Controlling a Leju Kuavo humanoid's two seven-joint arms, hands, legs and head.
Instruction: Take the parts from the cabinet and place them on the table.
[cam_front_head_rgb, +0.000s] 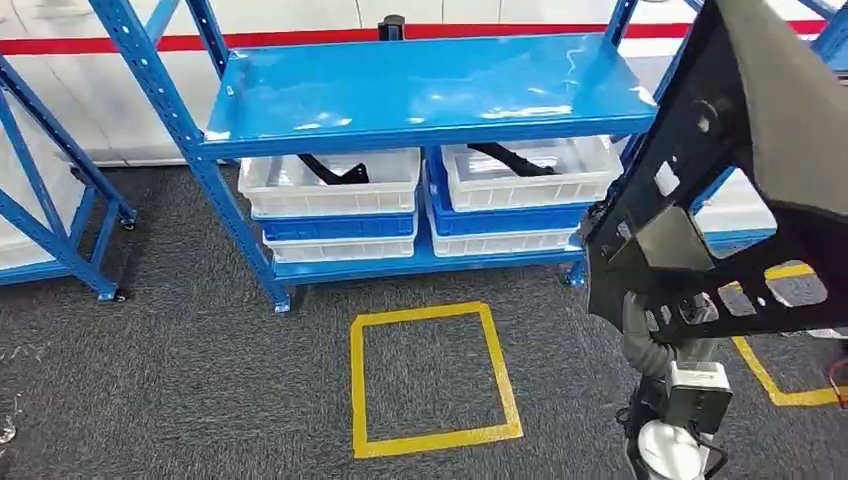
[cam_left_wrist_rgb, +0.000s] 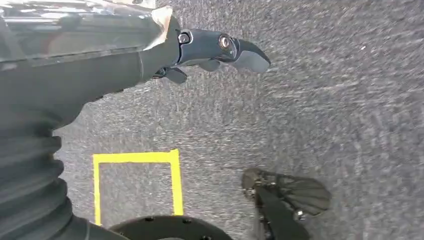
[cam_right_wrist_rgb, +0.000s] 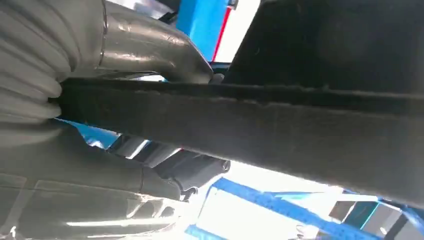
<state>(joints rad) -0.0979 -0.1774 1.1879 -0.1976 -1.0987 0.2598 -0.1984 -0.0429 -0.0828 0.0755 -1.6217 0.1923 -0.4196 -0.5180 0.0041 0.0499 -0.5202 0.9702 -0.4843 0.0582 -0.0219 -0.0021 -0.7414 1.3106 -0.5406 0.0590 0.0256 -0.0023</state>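
Grey carpet (cam_front_head_rgb: 200, 380) | no readable writing | right robot hand (cam_right_wrist_rgb: 150, 65) grips black part (cam_front_head_rgb: 740, 160) | left robot hand (cam_left_wrist_rgb: 220, 52) empty, fingers apart

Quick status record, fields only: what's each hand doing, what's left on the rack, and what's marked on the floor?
right hand: holds black part, raised in front of the head camera
left hand: holds nothing, fingers apart, hanging over the carpet
rack: blue; lower shelf has two white bins, a black part in each
floor: yellow tape square before the rack
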